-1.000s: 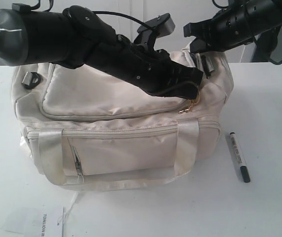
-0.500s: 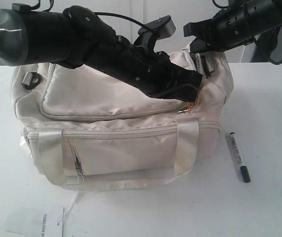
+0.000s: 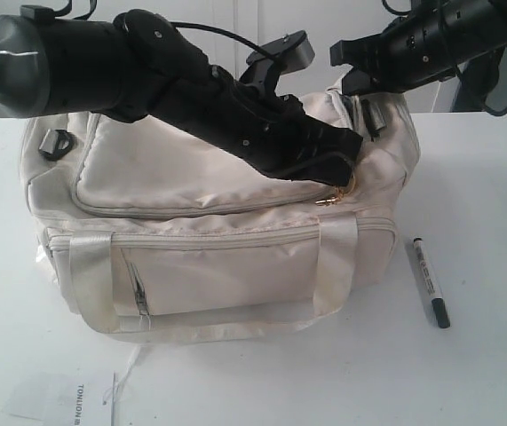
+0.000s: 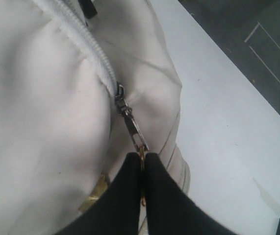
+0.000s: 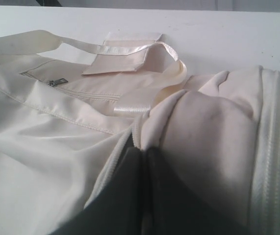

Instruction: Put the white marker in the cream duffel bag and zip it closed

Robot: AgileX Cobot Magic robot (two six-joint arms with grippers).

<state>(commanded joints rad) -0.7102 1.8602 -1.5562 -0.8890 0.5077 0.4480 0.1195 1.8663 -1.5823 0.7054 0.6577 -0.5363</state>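
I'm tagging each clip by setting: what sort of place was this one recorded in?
Probably a lab or test workspace rather than a home: a plain white table with a duffel bag and a marker laid out on it, and beside it a dark floor marked with pale lines.

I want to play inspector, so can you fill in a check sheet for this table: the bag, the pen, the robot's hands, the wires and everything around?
Surface: white table, no spills seen.
Job's things: cream duffel bag stands mid-table; white marker lies on the table to the bag's right in the exterior view, not inside.
Clutter: printed paper tag near the front edge.
Grippers: left gripper shut on the zip pull; right gripper shut, seemingly pinching the bag's end fabric.
Cables: black cable arcs over the left arm.
Surroundings: pale wall behind; dark floor beside the table.
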